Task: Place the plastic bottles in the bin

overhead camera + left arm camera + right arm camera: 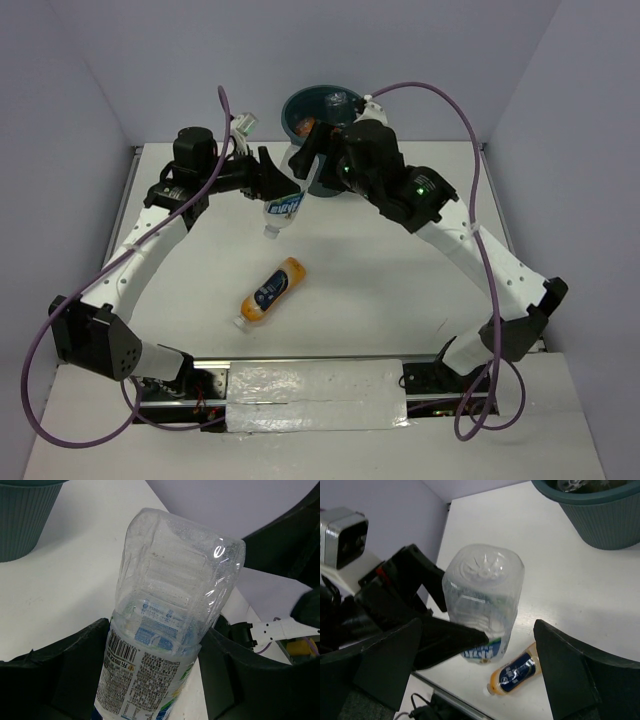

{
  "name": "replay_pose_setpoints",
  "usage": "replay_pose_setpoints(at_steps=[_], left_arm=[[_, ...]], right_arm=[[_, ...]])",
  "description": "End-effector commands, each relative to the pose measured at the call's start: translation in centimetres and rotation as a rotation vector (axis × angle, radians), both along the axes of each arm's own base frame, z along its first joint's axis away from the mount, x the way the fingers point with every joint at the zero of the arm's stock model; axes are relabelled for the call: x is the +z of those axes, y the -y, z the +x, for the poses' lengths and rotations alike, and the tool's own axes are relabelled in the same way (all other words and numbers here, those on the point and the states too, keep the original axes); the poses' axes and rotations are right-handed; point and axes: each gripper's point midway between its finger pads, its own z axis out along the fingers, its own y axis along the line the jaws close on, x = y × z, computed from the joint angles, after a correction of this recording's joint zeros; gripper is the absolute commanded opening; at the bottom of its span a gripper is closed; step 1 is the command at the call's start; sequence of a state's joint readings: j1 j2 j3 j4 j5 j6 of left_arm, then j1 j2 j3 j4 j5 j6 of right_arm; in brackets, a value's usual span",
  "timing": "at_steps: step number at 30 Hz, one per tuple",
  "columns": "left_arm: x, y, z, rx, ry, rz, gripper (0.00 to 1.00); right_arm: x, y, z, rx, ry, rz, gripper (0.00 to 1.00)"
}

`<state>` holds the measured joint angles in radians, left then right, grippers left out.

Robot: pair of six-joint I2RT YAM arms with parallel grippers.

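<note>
Bottles and bin: one bottle held, one on the desk

The clear bottle (285,205), crinkled with a blue-and-white label, is clamped at its label by the left fingers (70,670), tilted with base up and white cap down, near the bin (288,112). The orange bottle (272,290) with a dark blue label lies on its side on the desk (400,290), well apart. The dark teal ribbed bin stands upright; something clear and something orange show inside.

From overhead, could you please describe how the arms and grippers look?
The left arm and right arm have white links, black joints. The left gripper and right gripper are black. Purple cables loop from both; a green light dots the right.
</note>
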<state>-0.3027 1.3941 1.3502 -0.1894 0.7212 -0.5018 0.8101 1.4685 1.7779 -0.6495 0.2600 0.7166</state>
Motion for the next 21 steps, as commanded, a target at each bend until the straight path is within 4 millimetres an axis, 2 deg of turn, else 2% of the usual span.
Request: replay_pose_setpoints(at_steps=[1, 2, 3, 4, 6, 7, 10, 14, 17, 18, 20, 21], left_arm=[[2.1, 0.2, -0.9, -0.033, 0.076, -0.041, 0.50], [2.1, 0.2, -0.9, -0.034, 0.077, -0.039, 0.50], [2.0, 0.2, -1.0, -0.037, 0.076, -0.038, 0.50], [2.0, 0.1, -1.0, -0.034, 0.077, -0.037, 0.50], [1.9, 0.1, -1.0, -0.036, 0.072, -0.034, 0.50], [1.8, 0.2, -1.0, -0.037, 0.073, -0.032, 0.50], [1.7, 0.1, -0.9, -0.034, 0.072, -0.029, 0.50], [1.6, 0.1, -1.0, -0.038, 0.071, -0.027, 0.50], [1.5, 0.1, -1.0, -0.036, 0.071, -0.022, 0.51], [1.4, 0.1, -1.0, -0.035, 0.072, -0.019, 0.51], [1.2, 0.0, -1.0, -0.031, 0.071, -0.010, 0.55], [1.1, -0.1, -1.0, -0.029, 0.069, -0.007, 0.70]], right_arm=[[0.6, 0.1, 1.2, -0.081, -0.009, -0.003, 1.00], [1.0, 0.1, 1.4, -0.088, -0.005, -0.006, 1.00], [0.9, 0.0, 1.6, -0.096, -0.013, -0.015, 1.00], [-0.1, -0.4, 2.4, -0.107, -0.030, -0.037, 1.00], [0.0, -0.7, 2.6, -0.112, -0.036, -0.048, 1.00], [-0.3, -1.2, 2.9, -0.108, -0.040, -0.055, 1.00], [-2.0, -1.5, 3.5, -0.130, -0.072, -0.106, 1.00], [-3.2, -1.8, 3.9, -0.149, -0.085, -0.128, 0.99], [-3.6, -1.7, 4.1, -0.160, -0.085, -0.129, 0.89], [-3.5, -1.6, 4.1, -0.163, -0.082, -0.127, 0.81], [-3.6, -1.4, 4.1, -0.168, -0.078, -0.128, 0.73], [-3.4, -1.4, 4.1, -0.171, -0.072, -0.125, 0.64]])
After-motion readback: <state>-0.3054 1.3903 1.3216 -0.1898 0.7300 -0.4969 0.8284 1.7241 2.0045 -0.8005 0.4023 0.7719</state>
